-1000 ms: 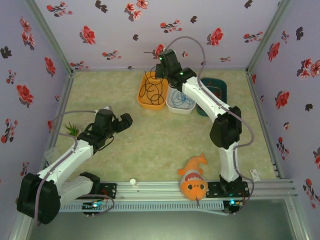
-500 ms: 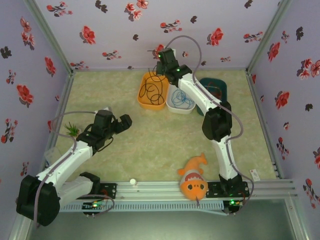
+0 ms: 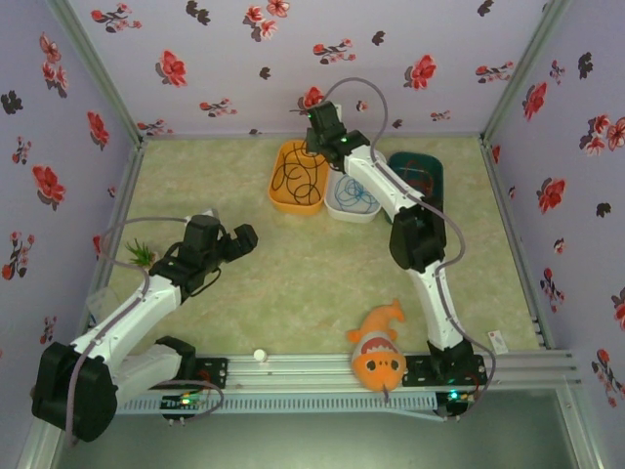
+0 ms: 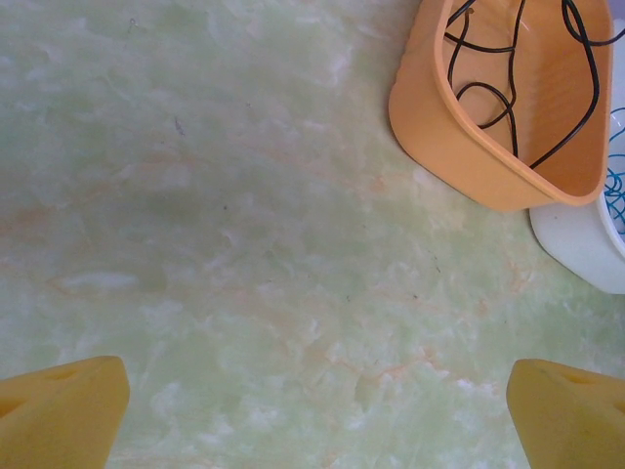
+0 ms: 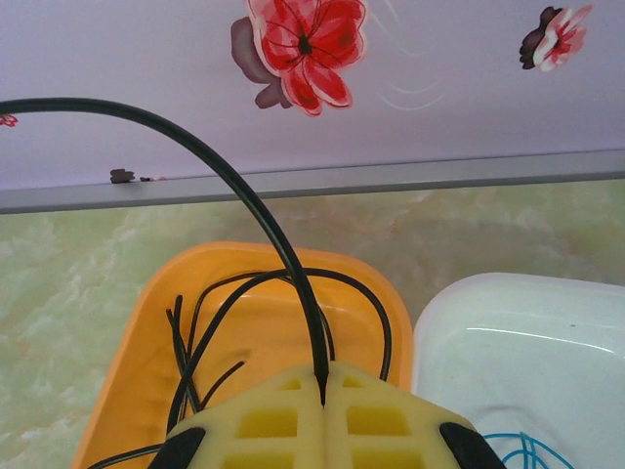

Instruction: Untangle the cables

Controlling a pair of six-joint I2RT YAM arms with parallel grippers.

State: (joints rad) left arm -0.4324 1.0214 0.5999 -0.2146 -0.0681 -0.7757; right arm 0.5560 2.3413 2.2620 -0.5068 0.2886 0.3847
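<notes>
The sorting looks nearly done. 3 plastic trays stand in a row at the far edge of the pale green marbled table (image 3: 293, 283), towards its right half. The orange oval plastic tray (image 3: 293, 207) is on the left, the white plastic tray (image 3: 352, 219) touches it in the middle, and the dark teal plastic tray (image 3: 435, 161) is on the right, partly hidden behind the right arm.

Each tray seems to hold 1 colour. The thin black cable (image 5: 296, 283) lies in loose loops in the orange tray. The thin blue cable (image 3: 359, 195) is coiled in the white tray. What looks like a thin red cable (image 3: 418, 182) lies in the teal tray, too small to make out well. No cable crosses from one tray to another, as far as the top view shows.

The right gripper (image 5: 322, 376) hangs over the far end of the orange tray. Its 2 fingers are pressed together on the black cable, and 1 stretch arcs up and off to the left above the tray. The left gripper (image 4: 312, 420) hovers over bare table near the left edge, its jaws spread wide and holding nothing.

What seems left is to lower that raised stretch into the orange tray and let go.

An orange plush fish (image 3: 379, 354) lies near the near edge. A small green plant sprig (image 3: 140, 254) sits by the left edge.
</notes>
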